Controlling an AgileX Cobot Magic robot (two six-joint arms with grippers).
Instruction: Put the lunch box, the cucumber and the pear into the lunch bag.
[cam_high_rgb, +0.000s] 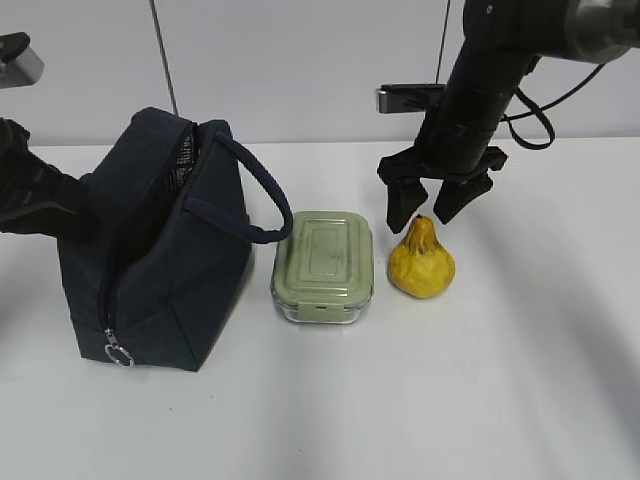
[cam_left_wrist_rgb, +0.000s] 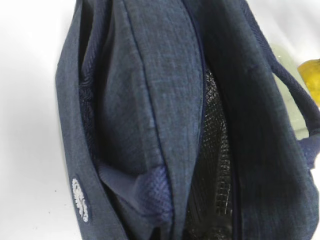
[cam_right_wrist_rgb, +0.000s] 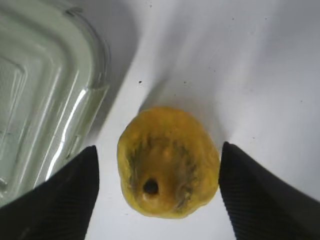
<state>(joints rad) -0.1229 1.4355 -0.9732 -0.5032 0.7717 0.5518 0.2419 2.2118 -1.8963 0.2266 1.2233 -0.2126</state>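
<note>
The navy lunch bag (cam_high_rgb: 150, 250) stands at the left with its top unzipped and its dark lining (cam_left_wrist_rgb: 212, 150) showing. My left gripper's arm (cam_high_rgb: 40, 200) presses into the bag's left side. The fingers are hidden, shut on the bag's near flap (cam_left_wrist_rgb: 145, 130). The sage-lidded lunch box (cam_high_rgb: 323, 262) sits right of the bag. Beside it the yellow pear (cam_high_rgb: 422, 268) stands upright. My right gripper (cam_high_rgb: 424, 215) hangs open over the pear (cam_right_wrist_rgb: 170, 150), one black finger (cam_right_wrist_rgb: 75, 200) on each side and not touching it. The cucumber is out of view.
The bag's padded loop handle (cam_high_rgb: 255, 195) arches toward the lunch box (cam_right_wrist_rgb: 40, 90). Its zipper's ring pull (cam_high_rgb: 118, 353) hangs at the front lower corner. White tabletop (cam_high_rgb: 450, 400) stretches in front and to the right.
</note>
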